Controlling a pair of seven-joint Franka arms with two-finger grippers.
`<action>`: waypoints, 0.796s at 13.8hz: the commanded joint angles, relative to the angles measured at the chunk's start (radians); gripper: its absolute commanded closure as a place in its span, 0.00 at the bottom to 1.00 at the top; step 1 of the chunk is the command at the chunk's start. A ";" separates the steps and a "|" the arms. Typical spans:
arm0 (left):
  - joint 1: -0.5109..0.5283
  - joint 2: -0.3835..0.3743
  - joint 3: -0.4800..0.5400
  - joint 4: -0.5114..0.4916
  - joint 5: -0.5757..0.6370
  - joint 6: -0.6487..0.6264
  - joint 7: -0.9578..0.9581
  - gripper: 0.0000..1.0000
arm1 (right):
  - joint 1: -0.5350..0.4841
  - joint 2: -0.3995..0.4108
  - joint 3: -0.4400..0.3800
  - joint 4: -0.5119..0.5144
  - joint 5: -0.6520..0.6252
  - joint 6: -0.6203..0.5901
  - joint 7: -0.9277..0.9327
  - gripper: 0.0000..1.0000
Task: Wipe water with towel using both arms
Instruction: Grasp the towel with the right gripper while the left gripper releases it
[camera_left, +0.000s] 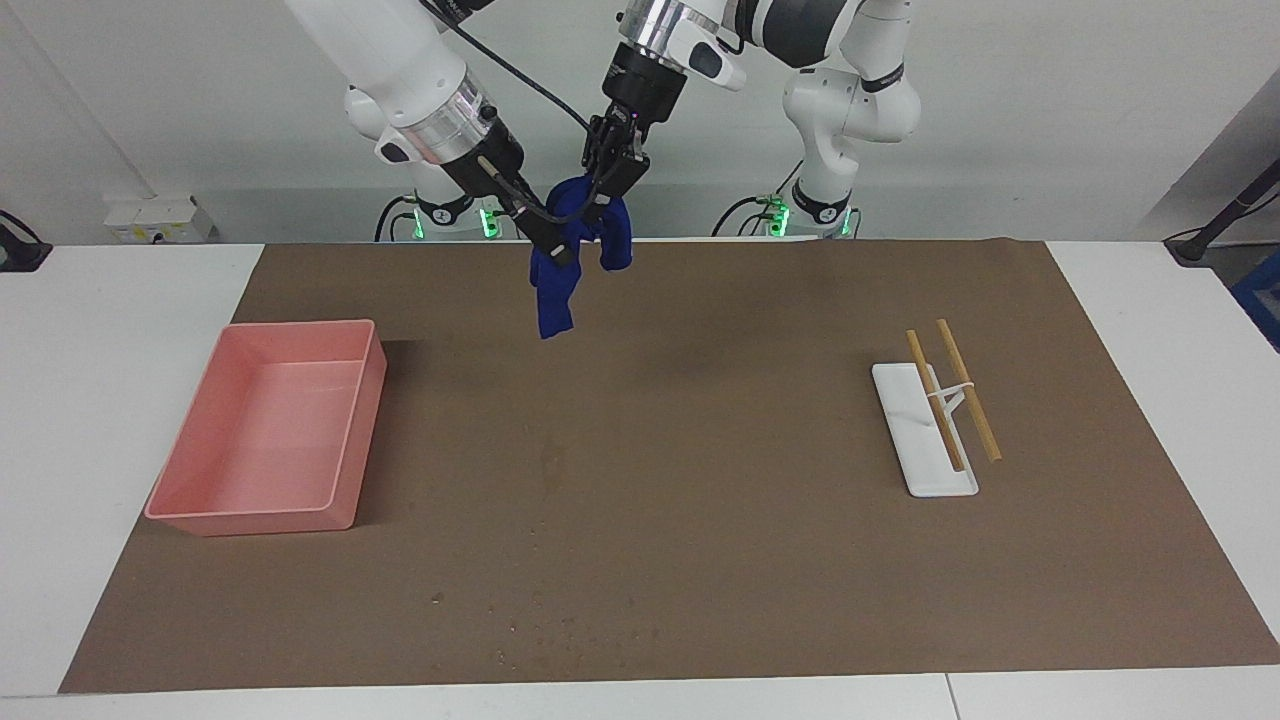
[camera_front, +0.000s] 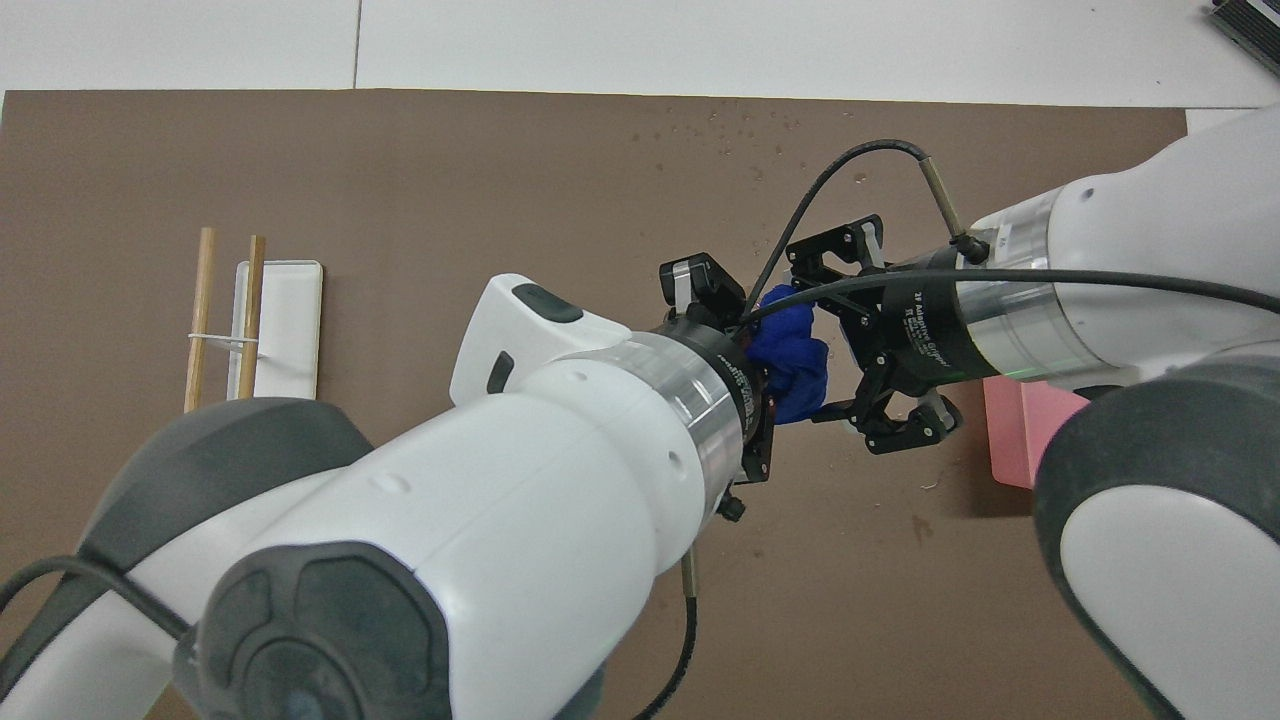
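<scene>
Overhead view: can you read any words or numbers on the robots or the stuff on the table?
White print on the black casing of the right arm: too small to read.
Blue towel, pink tray, white holder, wooden sticks: no words or numbers.

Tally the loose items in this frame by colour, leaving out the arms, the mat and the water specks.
Blue: 1, the towel, hanging in the air from the left gripper
Pink: 1, the bin
White: 1, the tray
Tan: 2, the sticks tied as a pair across the tray
Total: 5
</scene>
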 joint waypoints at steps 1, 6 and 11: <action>0.003 0.006 -0.002 0.017 0.019 0.010 -0.026 1.00 | 0.004 0.000 0.010 0.004 0.019 0.009 0.031 0.48; 0.003 0.006 -0.001 0.017 0.025 0.010 -0.031 1.00 | 0.010 0.002 0.010 0.005 0.014 0.009 0.027 1.00; 0.052 -0.001 -0.002 0.007 0.032 -0.008 -0.014 0.00 | 0.010 0.002 0.009 0.005 -0.009 0.012 0.027 1.00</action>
